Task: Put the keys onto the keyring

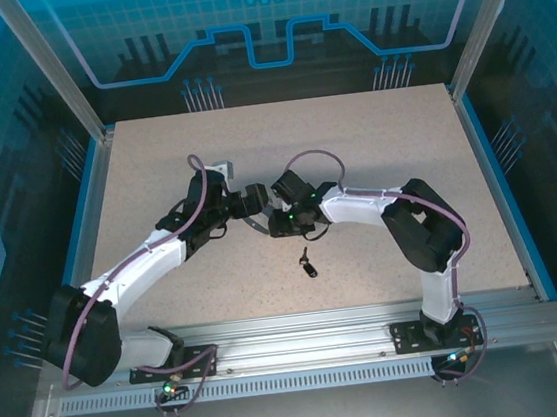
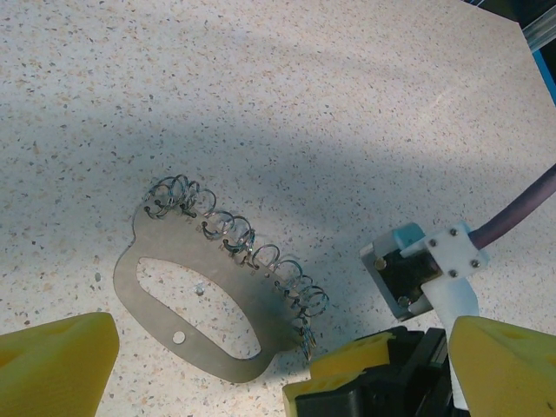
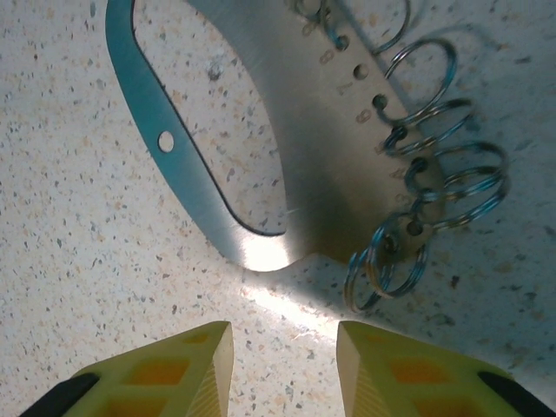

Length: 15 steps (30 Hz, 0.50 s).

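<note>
Both arms same build: left arm [image 1: 140, 270] and right arm [image 1: 363, 202] have white link shells, black joint housings and small green lights [image 1: 292, 233]. Purple cable [image 2: 521, 208] along each. Fingers [image 3: 178, 369] yellow, wedge-shaped, with recessed pockets. White wrist bracket [image 2: 456, 252] with small screws. Black base plates [image 1: 438, 329].

Beside the holes along the edge of the keyring [image 3: 308, 165], my right wrist camera shows tiny stamped digits. I can read an 8 and, just below it, a 7. The others are too blurred to read.
</note>
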Each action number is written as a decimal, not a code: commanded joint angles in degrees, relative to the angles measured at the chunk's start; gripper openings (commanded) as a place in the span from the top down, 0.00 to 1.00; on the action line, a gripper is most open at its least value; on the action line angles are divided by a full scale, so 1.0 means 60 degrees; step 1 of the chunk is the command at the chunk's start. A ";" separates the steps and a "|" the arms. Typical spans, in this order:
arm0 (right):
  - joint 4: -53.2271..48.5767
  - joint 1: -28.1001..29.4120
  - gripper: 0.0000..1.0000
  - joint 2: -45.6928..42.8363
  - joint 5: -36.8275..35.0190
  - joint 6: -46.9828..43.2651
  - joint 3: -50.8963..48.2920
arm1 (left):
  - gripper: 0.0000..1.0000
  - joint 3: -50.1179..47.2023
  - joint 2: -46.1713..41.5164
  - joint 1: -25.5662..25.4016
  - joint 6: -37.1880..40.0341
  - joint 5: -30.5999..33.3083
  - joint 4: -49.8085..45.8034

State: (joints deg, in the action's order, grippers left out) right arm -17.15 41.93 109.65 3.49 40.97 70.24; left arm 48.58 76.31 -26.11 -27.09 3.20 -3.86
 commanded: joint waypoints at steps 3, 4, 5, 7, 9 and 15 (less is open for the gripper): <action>0.0195 -0.0385 0.63 0.0241 0.0050 0.0009 0.0385 | 0.01 0.0036 -0.0136 -0.0079 -0.0055 0.0096 -0.0119; 0.0191 -0.0425 0.63 0.0249 0.0035 -0.0027 0.0414 | 0.01 0.0034 -0.0136 -0.0087 -0.0059 0.0088 -0.0119; 0.0181 -0.0479 0.63 0.0267 0.0020 -0.0042 0.0444 | 0.01 0.0025 -0.0136 -0.0087 -0.0056 0.0094 -0.0119; 0.0121 -0.0582 0.63 0.0354 0.0020 -0.0081 0.0517 | 0.01 0.0009 -0.0123 -0.0087 -0.0059 0.0086 -0.0104; 0.0107 -0.0656 0.63 0.0374 0.0012 -0.0128 0.0541 | 0.01 0.0005 -0.0110 -0.0087 -0.0055 0.0094 -0.0089; 0.0086 -0.0591 0.63 -0.0138 0.0053 -0.0215 0.0228 | 0.01 -0.0024 -0.0122 -0.0087 -0.0060 0.0099 -0.0069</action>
State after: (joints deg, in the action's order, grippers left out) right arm -16.40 38.15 110.59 3.46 40.82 72.10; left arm 48.58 76.31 -26.11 -27.09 3.20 -3.86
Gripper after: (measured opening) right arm 0.370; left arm 0.991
